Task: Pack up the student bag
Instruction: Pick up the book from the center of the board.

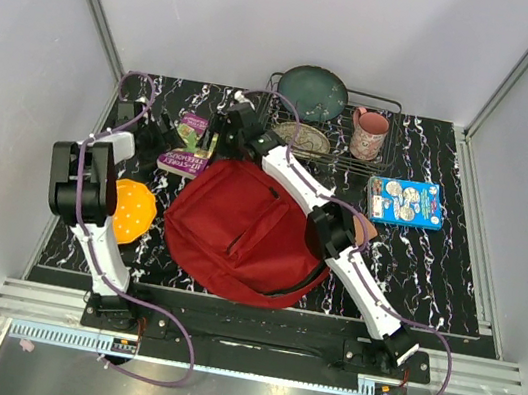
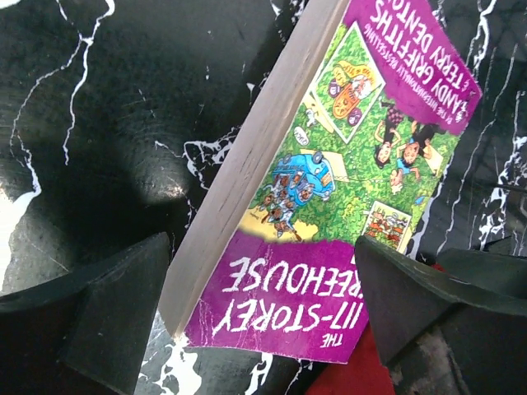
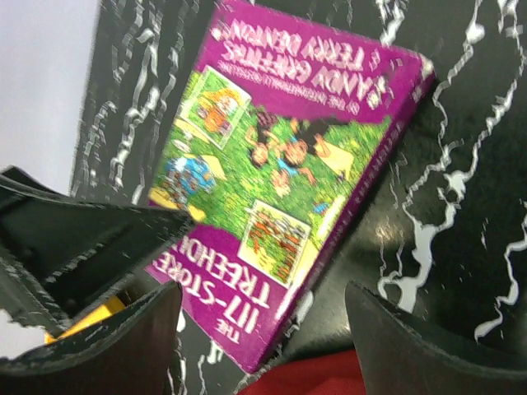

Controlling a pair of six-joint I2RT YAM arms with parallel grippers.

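Note:
The student bag, a large red backpack, lies flat in the middle of the table. A purple and green paperback book lies just beyond its far left corner. My left gripper is at the book's left side. In the left wrist view it is open, with its fingers on either side of the book's near end. My right gripper is over the book's right side. It is open above the book. A strip of the red bag shows below it.
An orange-yellow round object lies left of the bag. A wire dish rack at the back holds a green plate, a patterned plate and a pink mug. A blue box lies to the right.

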